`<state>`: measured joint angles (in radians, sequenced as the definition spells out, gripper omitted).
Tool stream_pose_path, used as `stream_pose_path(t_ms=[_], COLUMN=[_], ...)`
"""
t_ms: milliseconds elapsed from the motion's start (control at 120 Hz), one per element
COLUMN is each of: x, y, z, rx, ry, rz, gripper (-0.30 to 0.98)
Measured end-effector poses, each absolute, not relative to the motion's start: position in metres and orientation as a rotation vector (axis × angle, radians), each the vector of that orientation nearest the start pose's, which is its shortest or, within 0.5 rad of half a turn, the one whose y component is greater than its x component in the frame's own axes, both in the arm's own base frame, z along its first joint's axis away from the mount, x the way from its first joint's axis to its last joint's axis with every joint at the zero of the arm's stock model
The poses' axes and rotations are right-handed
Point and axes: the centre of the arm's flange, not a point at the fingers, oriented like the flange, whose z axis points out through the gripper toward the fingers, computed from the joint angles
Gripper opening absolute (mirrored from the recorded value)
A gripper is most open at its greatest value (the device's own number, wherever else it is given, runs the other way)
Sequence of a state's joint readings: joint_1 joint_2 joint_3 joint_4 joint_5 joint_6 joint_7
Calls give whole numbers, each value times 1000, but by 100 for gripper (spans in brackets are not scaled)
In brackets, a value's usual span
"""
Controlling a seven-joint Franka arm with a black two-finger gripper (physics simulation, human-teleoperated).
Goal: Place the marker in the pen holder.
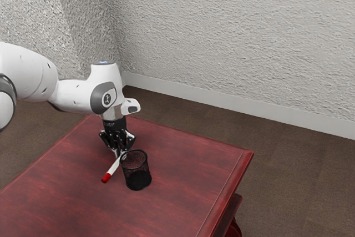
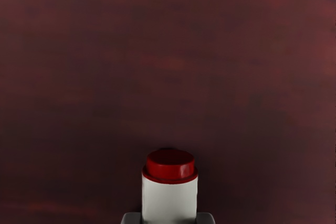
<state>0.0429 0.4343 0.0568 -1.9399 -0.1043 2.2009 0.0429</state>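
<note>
In the exterior view my gripper [image 1: 120, 149] is low over the red table, just behind the mesh pen holder [image 1: 136, 177]. The marker [image 1: 113, 167], white with a red cap, slants out from under it toward the exterior view's lower left, passing beside the black holder. Whether it touches the tabletop I cannot tell. In the wrist view the marker [image 2: 169, 200] shows its white body and red end, and the tips of my gripper [image 2: 168, 218] press on it from both sides. The pen holder stands upright; no pen can be made out in it.
The dark red tabletop [image 1: 72, 192] spreads around the marker and holder, its edge running along the exterior view's right. Beyond it lie the brown floor [image 1: 294, 170] and a pale textured wall [image 1: 233, 37].
</note>
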Motion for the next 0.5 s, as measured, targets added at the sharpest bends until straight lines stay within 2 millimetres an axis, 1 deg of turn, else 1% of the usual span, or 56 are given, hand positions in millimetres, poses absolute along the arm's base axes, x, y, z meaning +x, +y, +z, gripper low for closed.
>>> stream_pose_path(t_ms=[192, 392, 433, 500], x=[600, 601, 602, 605], y=[56, 56, 57, 58], z=[246, 251, 258, 279], rx=[-3186, -3176, -3171, -3156], ry=[-187, -183, -179, -155], rz=[262, 244, 226, 171], gripper=[-6, -10, -10, -10])
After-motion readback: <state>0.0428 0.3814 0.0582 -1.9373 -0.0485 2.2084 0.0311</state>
